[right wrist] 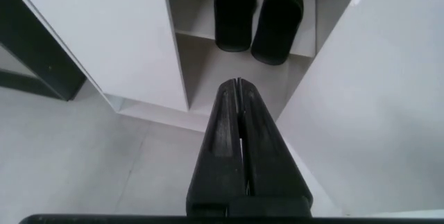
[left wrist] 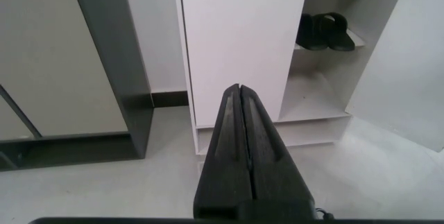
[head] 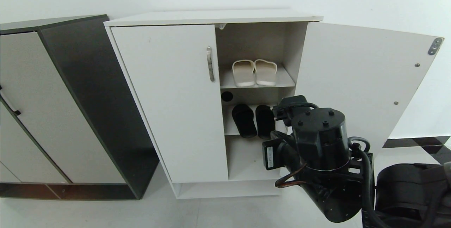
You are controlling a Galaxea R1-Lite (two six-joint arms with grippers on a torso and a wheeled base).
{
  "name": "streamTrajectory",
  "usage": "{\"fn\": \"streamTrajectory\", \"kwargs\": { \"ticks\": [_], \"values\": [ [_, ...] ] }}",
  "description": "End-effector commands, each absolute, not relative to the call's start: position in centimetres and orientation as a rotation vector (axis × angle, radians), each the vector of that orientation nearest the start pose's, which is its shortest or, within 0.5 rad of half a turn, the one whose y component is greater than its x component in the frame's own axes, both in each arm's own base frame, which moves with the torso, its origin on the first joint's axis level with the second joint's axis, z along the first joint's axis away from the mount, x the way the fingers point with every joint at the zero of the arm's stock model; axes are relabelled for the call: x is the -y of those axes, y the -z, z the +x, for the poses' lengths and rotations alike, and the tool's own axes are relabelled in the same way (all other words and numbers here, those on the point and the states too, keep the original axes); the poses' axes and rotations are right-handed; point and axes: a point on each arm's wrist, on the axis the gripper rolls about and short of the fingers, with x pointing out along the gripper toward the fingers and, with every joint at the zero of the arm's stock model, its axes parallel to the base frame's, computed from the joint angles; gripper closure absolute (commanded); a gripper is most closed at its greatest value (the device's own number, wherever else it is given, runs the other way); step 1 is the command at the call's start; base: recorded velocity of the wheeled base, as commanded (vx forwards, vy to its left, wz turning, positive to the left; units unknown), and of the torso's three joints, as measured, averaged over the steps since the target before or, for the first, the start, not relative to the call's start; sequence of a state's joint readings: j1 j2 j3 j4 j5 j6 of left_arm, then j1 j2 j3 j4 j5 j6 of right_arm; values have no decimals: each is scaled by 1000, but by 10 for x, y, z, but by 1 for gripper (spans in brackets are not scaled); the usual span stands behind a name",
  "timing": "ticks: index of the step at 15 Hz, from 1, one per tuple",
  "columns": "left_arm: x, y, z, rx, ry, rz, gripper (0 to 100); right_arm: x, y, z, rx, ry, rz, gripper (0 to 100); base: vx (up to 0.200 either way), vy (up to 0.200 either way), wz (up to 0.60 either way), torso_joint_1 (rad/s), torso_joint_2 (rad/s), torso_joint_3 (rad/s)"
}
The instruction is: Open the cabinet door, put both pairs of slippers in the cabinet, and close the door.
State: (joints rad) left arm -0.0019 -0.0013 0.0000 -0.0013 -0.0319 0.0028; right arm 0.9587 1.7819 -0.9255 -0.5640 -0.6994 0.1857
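White cabinet (head: 211, 18) against the wall, its left door (head: 169, 101) closed, its right door (head: 363, 80) swung wide with the inner face towards the room. Pale slippers (head: 264, 72) side by side on the upper shelf; black slippers (head: 243, 120) on the shelf below. Both pairs stowed, so by my reckoning only the closing is left. Right gripper (right wrist: 238, 84) fingers pressed together, holding nothing, pointing at the open compartment just below the black pair, beside the open door. Left gripper (left wrist: 239, 87) likewise pressed together and empty, low before the closed door, near the dark cabinet (head: 88, 97). Next move likely calls for the right arm (head: 317, 143) to get behind the door's free edge and sweep it leftward until flush, clear of the shelves.
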Motion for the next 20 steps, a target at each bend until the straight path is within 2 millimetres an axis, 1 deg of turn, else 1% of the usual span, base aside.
{"fn": "streamTrajectory", "kwargs": {
  "ticks": [1,9,12,15,20],
  "values": [
    [1,-76,-23,2,34,3,100,-260,-182,200,-222,-237,-34,100,0,0,0,0,0,0],
    [1,-76,-23,2,35,3,100,-259,-179,201,-228,-235,-42,100,0,0,0,0,-14,-14],
    [1,-76,-23,2,35,3,100,-258,-178,203,-231,-227,-43,100,0,0,0,17,-204,-312],
    [1,-76,-23,2,35,3,100,-258,-178,203,-232,-227,-44,100,0,0,0,58,-513,-360],
    [1,-76,-23,2,35,3,100,-258,-178,203,-232,-227,-44,100,0,0,0,124,-470,-344]
  ]
}}
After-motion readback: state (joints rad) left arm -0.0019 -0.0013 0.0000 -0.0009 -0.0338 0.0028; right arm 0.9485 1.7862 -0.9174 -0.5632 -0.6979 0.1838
